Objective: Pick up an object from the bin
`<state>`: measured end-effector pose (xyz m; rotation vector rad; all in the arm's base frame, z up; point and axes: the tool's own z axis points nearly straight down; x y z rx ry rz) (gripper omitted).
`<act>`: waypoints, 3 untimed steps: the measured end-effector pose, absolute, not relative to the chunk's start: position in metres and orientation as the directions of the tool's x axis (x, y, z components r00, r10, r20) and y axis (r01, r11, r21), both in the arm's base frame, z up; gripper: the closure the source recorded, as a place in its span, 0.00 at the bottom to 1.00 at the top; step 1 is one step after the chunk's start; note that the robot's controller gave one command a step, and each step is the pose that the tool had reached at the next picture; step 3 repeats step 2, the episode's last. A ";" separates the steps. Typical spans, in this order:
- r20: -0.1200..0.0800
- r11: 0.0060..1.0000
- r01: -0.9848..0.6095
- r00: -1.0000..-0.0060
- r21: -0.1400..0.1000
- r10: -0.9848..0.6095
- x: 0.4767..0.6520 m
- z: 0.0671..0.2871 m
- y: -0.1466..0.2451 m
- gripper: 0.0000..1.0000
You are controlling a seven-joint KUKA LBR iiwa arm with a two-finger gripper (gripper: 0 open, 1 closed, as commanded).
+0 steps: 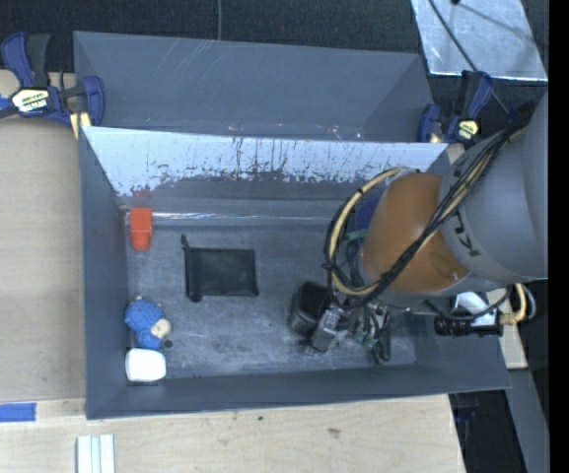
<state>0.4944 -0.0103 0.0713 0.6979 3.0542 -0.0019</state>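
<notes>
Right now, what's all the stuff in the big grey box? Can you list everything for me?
Block: one, orange, left side of the floor, near the back wall.
Flat pad: one, black, middle of the floor.
Toy: one, blue, front-left.
Lump: one, white, front-left corner, right by the toy.
Bin: one, grey metal, around all of these.
Arm: one, grey with an orange cover, reaching in from the right.
Gripper: one, dark, low over the front-right floor.

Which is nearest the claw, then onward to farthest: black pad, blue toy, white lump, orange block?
1. Black pad, mid-bin, left of the claw.
2. Blue toy and white lump, lower-left corner: too close to call.
3. Orange block, upper left.
</notes>
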 end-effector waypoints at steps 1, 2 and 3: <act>-0.005 0.901 0.435 -0.901 0.002 0.435 0.508 0.195 0.011 1.00; -0.005 0.900 0.436 -0.900 0.001 0.436 0.521 0.283 -0.004 1.00; -0.005 0.900 0.436 -0.900 0.001 0.436 0.521 0.283 -0.004 1.00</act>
